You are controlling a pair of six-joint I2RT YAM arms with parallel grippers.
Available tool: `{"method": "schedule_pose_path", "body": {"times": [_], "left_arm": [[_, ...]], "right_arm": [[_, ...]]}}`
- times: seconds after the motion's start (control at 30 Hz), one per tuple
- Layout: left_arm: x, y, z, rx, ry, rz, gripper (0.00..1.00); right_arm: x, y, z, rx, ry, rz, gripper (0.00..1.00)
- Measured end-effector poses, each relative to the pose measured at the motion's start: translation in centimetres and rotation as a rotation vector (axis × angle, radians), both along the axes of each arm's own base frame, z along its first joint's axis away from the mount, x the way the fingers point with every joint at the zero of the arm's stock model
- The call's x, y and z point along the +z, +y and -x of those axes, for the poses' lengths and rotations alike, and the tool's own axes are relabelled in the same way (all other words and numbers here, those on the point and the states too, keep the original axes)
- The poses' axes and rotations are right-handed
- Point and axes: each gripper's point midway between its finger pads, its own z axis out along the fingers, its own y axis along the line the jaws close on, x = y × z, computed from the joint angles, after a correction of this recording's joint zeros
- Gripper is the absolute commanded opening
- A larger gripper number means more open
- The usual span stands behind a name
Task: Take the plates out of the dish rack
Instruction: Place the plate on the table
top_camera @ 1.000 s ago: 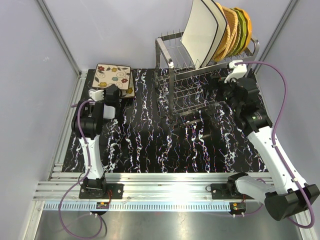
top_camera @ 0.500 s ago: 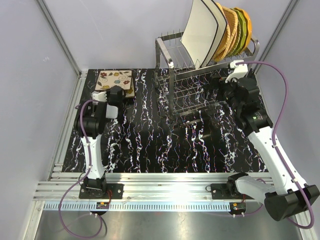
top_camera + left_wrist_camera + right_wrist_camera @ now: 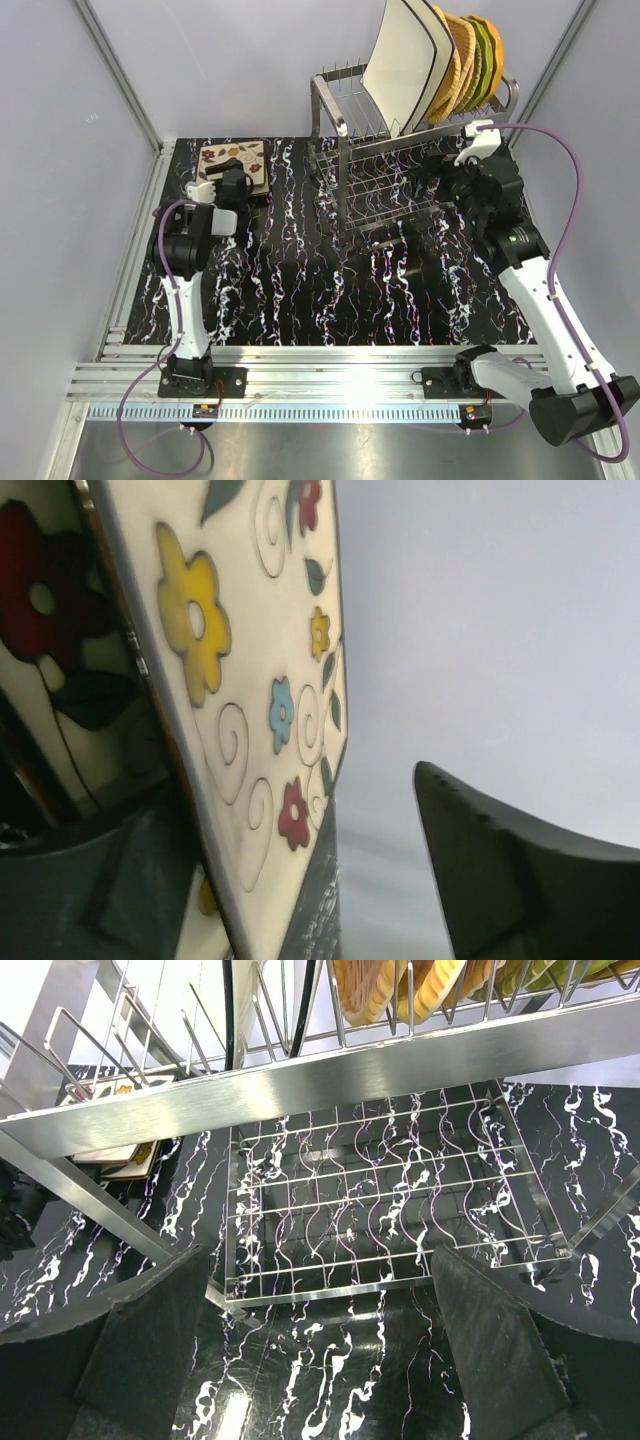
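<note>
At ten o'clock, left gripper [image 3: 228,178] has jaws apart beside flower plate [image 3: 232,157], seemingly set flat clear of rack [image 3: 400,170]; at two, right gripper [image 3: 320,1270] gapes wide, likely lining up plates [image 3: 440,60].

surface: we see a black mat [image 3: 300,290] veined in white | near edge: slotted aluminium rails [image 3: 330,365] | surround: we note pale grey walls [image 3: 60,200]

The counter [image 3: 300,290] is covered with a black sheet veined in white, like marble. It is closed in on three sides by plain pale grey walls [image 3: 220,70], joined at the back corners by aluminium posts [image 3: 117,70]. Slotted aluminium rails [image 3: 330,365] are laid along the near edge, where a bright reflection is seen, with a brushed metal sheet [image 3: 350,450] below them
</note>
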Motion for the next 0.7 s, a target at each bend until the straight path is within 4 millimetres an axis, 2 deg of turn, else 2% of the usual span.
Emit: {"method": "schedule_pose_path", "body": {"times": [0.13, 0.4, 0.7], "left_arm": [[0.7, -0.5, 0.8, -0.019, 0.011, 0.008, 0.99], [0.2, -1.2, 2.7, -0.063, 0.068, 0.021, 0.99], [0.3, -2.3, 3.9, -0.120, 0.134, 0.070, 0.99]], "right_arm": [[0.2, 0.0, 0.2, 0.003, -0.005, -0.006, 1.00], [0.9, 0.0, 0.6, 0.006, -0.022, -0.016, 1.00], [1.6, -0.1, 1.1, 0.004, -0.040, -0.032, 1.00]]}}
